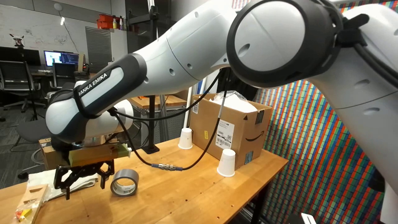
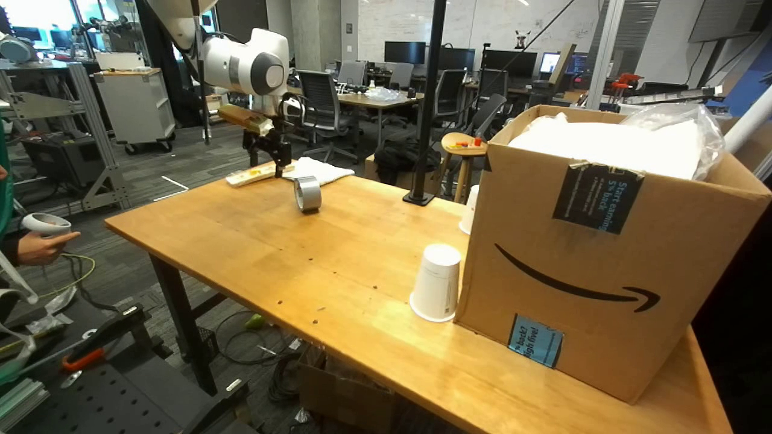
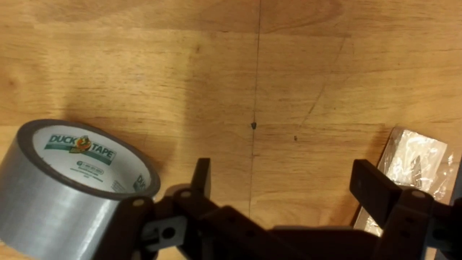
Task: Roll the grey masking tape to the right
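Note:
The grey duct tape (image 1: 133, 176) stands on its rim on the wooden table in both exterior views, its hollow turned sideways. In the wrist view the tape roll (image 3: 54, 207) fills the lower left, with white inner wall and printed label showing. My gripper (image 1: 85, 189) hangs low over the table beside the roll, fingers pointing down. Wide apart in the wrist view, the jaws of the gripper (image 3: 283, 177) have only bare wood between them. One finger is close to the tape, and part of its linkage hides some of the roll; whether they touch, I cannot tell.
On the gripper's far side from the tape lies a plastic-wrapped wooden board (image 3: 415, 159), with a white cloth (image 1: 85, 183) behind. Two upturned white cups (image 1: 186, 139) stand near the cardboard box (image 2: 573, 271). A black post (image 2: 425, 120) rises from the table's edge.

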Robot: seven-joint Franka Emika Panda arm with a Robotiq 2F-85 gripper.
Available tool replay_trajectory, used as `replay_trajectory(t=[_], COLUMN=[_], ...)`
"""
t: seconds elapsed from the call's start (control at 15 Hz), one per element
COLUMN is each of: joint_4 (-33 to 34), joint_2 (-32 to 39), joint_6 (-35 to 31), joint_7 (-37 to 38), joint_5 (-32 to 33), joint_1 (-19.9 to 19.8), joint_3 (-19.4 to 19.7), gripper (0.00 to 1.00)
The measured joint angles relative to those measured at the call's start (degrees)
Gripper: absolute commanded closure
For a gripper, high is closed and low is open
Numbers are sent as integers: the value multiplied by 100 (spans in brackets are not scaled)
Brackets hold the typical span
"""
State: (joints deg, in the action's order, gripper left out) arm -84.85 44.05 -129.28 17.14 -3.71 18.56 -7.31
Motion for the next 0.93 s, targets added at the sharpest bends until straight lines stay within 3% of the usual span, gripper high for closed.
replay_trajectory(t=[0.47,0.93], joint_4=[655,760], joint_2=[401,492], joint_6=[339,407], joint_7=[-167,-176], joint_5=[9,9], joint_1=[-150,-231], joint_3=[93,102], gripper=[0,0])
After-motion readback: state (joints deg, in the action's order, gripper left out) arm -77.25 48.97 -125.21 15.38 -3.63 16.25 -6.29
